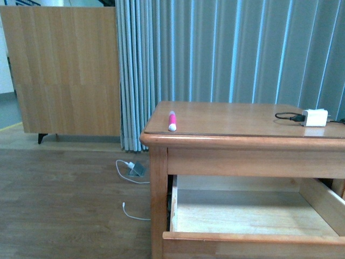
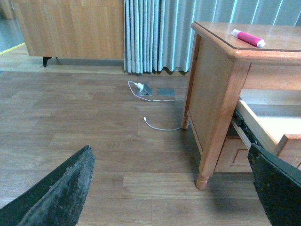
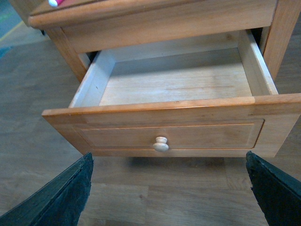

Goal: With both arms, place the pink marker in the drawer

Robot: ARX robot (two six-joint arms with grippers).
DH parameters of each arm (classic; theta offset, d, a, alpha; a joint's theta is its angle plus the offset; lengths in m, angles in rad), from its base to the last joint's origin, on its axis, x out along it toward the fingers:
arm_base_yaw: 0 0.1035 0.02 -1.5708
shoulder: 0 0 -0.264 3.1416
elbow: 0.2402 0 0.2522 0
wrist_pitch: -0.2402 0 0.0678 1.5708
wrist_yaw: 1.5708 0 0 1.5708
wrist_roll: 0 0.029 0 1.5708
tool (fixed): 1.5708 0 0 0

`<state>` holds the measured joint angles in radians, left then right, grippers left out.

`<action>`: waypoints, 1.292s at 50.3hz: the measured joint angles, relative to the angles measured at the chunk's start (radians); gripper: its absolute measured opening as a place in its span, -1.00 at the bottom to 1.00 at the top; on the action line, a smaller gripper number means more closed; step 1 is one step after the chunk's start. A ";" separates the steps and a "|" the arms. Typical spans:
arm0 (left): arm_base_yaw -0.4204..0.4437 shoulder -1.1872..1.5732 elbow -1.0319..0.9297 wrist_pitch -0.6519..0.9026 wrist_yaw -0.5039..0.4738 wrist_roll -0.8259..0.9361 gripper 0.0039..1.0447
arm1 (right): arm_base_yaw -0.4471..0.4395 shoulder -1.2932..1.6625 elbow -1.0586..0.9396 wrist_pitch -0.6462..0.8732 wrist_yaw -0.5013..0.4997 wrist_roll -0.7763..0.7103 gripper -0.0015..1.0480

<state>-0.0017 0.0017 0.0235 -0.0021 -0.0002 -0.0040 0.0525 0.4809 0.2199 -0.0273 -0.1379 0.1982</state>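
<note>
- The drawer (image 1: 248, 236) already stands pulled out and looks bare inside; so the step in hand is, by my reading, picking up the pink marker (image 1: 172, 121).
- In the front view the marker lies on the counter (image 1: 237, 121) toward its 9 o'clock end, just behind the front edge, white end pointing to 6 o'clock; the open drawer sits below it at about 5 o'clock.
- Your left fingers (image 2: 61, 193) are spread wide and hold nothing; they are low, near the floor, well apart from the marker.
- Your right fingers (image 3: 61, 197) are likewise spread and empty, facing the drawer front with its knob (image 3: 161, 144) between them.
- Bring the left arm up over the counter's 9 o'clock corner; it is the nearer arm to the marker.
- Turn the fingers across the marker's length and close on the pink barrel at its middle; a round barrel is likely to roll if you nudge one side first.
- Keep clear of the charger block (image 1: 315, 117) and its cable (image 1: 285, 115) at the 3 o'clock end.
- Hold the right arm off the drawer mouth so the drop path stays free.
</note>
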 joint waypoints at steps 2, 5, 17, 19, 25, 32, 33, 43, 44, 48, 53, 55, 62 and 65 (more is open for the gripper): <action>0.000 0.000 0.000 0.000 0.000 0.000 0.89 | -0.013 -0.032 -0.004 -0.012 0.004 0.001 0.84; 0.000 0.000 0.000 0.000 0.000 0.000 0.89 | -0.029 -0.065 -0.006 -0.017 0.011 0.005 0.84; 0.000 0.000 0.000 0.000 0.000 0.000 0.89 | -0.037 -0.084 -0.034 0.051 0.052 -0.017 0.75; 0.000 0.000 0.000 0.000 0.000 0.000 0.89 | -0.043 -0.105 -0.079 0.159 0.108 -0.064 0.62; 0.000 0.000 0.000 0.000 0.000 0.000 0.89 | -0.052 -0.154 -0.130 0.260 0.143 -0.153 0.22; 0.000 0.000 0.000 0.000 0.000 0.000 0.89 | -0.052 -0.162 -0.137 0.260 0.139 -0.181 0.58; 0.000 0.000 0.000 0.000 0.000 0.000 0.89 | -0.052 -0.162 -0.137 0.260 0.139 -0.183 0.65; 0.000 0.000 0.000 0.000 0.000 0.000 0.89 | -0.052 -0.163 -0.137 0.260 0.140 -0.191 0.84; 0.000 0.000 0.000 0.000 0.000 0.000 0.89 | -0.052 -0.163 -0.137 0.260 0.140 -0.191 0.84; 0.000 0.000 0.000 0.000 0.000 0.000 0.89 | -0.052 -0.163 -0.137 0.260 0.140 -0.192 0.84; 0.000 0.000 0.000 0.000 0.000 0.000 0.89 | -0.052 -0.163 -0.137 0.260 0.140 -0.192 0.84; 0.000 0.000 0.000 0.000 0.000 0.000 0.89 | -0.052 -0.163 -0.137 0.260 0.140 -0.192 0.84; -0.138 0.085 0.001 0.027 -0.422 -0.082 0.89 | -0.052 -0.163 -0.137 0.260 0.140 -0.192 0.84; -0.165 0.144 0.002 0.042 -0.548 -0.115 0.89 | -0.052 -0.163 -0.137 0.260 0.139 -0.192 0.84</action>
<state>-0.1669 0.1455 0.0250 0.0395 -0.5484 -0.1188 0.0006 0.3176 0.0826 0.2329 0.0013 0.0063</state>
